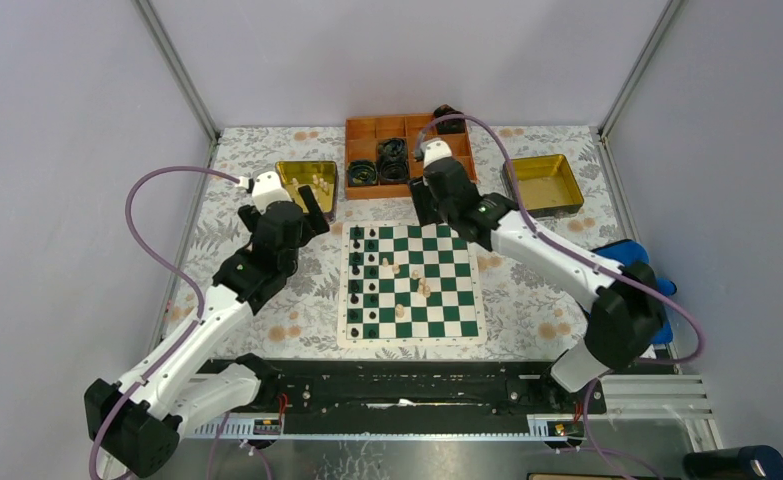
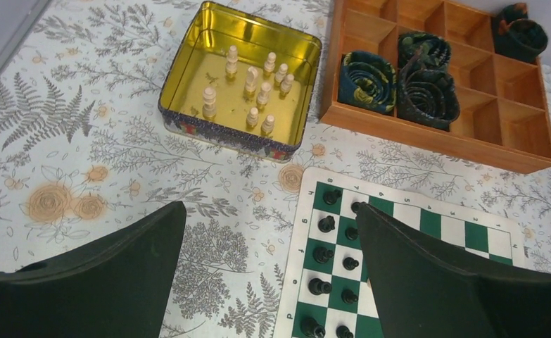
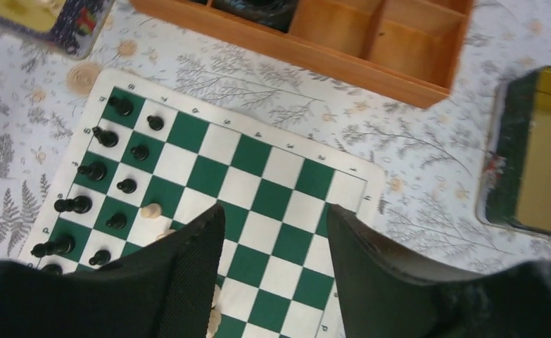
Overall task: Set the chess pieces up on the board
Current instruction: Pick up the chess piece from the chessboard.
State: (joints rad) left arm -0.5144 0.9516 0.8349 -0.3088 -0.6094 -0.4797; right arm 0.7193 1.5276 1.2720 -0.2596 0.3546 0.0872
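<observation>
The board (image 1: 447, 300) lies flat in the middle of the surface (image 1: 527, 300), closer to the near edge than the far one. The black pieces (image 3: 93, 170) stand in two tidy lines along the board's left side. A few cream pieces (image 1: 424, 290) are scattered around the middle squares. The rest of the cream ones (image 2: 251, 81) stand in the gold tin (image 2: 181, 91) just off the board's far-left corner.

The left claw (image 2: 269, 211) hangs between that tin and the board with its fingers spread as wide as they go, holding nothing. The right claw (image 3: 274, 211) hovers over the far edge of the board, fingers only partway apart. The gap at the tips shows just board squares, so it isn't gripping anything that I can see (there's a cream bit right by one finger, but I can't tell if it's touching).

The orange tray (image 1: 367, 128) with dark rolls sits at the far edge, and a second tin (image 1: 542, 185) is off toward the far-right corner.
</observation>
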